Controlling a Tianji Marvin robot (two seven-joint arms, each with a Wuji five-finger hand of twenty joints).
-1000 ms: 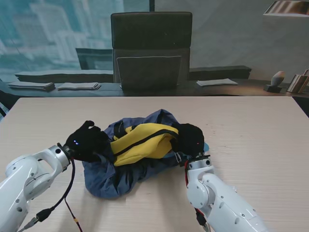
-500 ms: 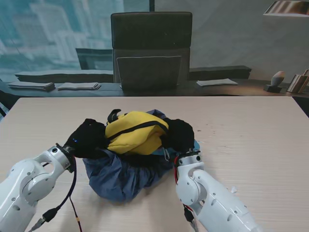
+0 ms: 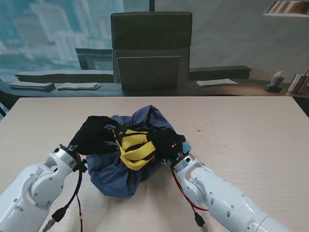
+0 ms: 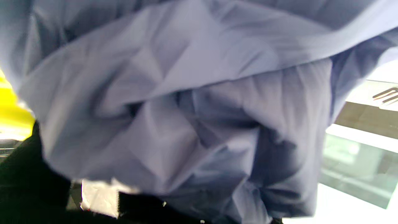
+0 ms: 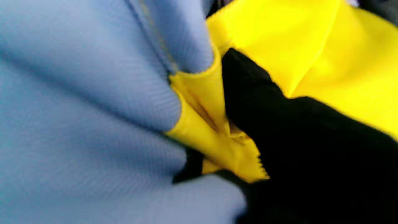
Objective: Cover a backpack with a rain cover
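Note:
A yellow backpack with black straps lies mid-table, wrapped on most sides by the blue-grey rain cover. My left hand, in a black glove, grips the bundle's left side where cover meets backpack. On the bundle's right side my right hand is closed, pinching yellow backpack fabric and blue cover cloth together. The left wrist view is filled with crumpled cover cloth, a sliver of yellow backpack at its edge. The cover rises in a fold behind the backpack.
The pale wooden table stretches wide to both sides of the bundle. A black office chair stands beyond the far edge. Papers and small objects lie on a dark desk behind it. Cables hang from both forearms.
Both hands have turned the bundle: the backpack rolled so its strapped side faces up, less yellow shows, and the cover now rises over the far side. Both hands moved closer together.

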